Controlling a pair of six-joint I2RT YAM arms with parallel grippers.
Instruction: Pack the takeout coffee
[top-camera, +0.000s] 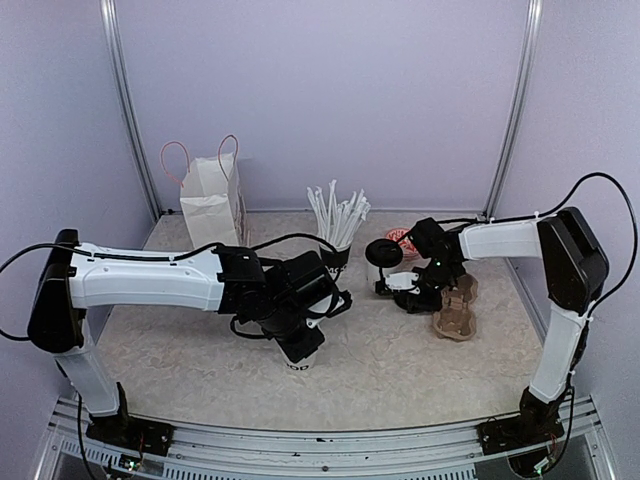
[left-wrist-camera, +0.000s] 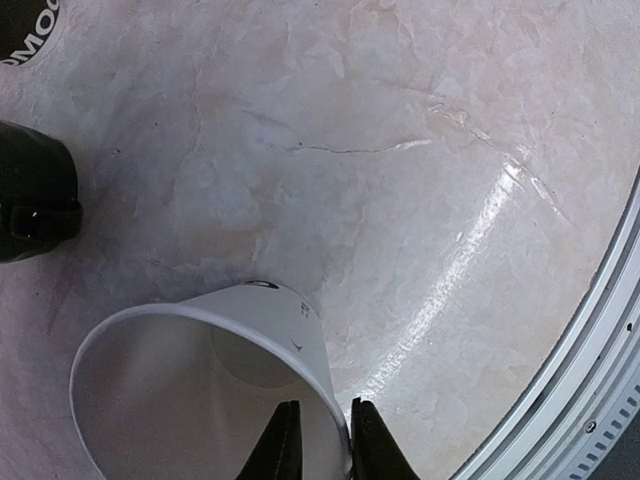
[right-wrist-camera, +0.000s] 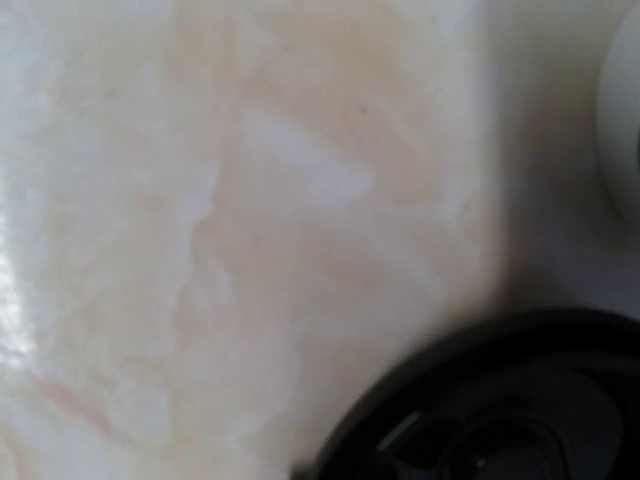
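Note:
A small white paper cup (top-camera: 300, 358) with black lettering near its base stands on the table in front of the left arm. My left gripper (top-camera: 300, 335) straddles its rim. In the left wrist view one finger is inside the cup (left-wrist-camera: 200, 340) and stands slightly off the wall, while the other touches the outside, so the gripper (left-wrist-camera: 325, 405) is narrowly open. My right gripper (top-camera: 392, 265) is closing beside a round black lid (top-camera: 383, 252) at centre right. The lid (right-wrist-camera: 500, 400) fills the lower right of the right wrist view and hides the fingers.
A white paper bag (top-camera: 213, 200) with handles stands at the back left. A black cup of white straws (top-camera: 338, 235) is at the back centre, and a brown cardboard cup carrier (top-camera: 455, 310) lies under the right arm. A glossy black object (left-wrist-camera: 35, 190) sits near the cup. A white curved edge (right-wrist-camera: 625, 110) shows beside the lid.

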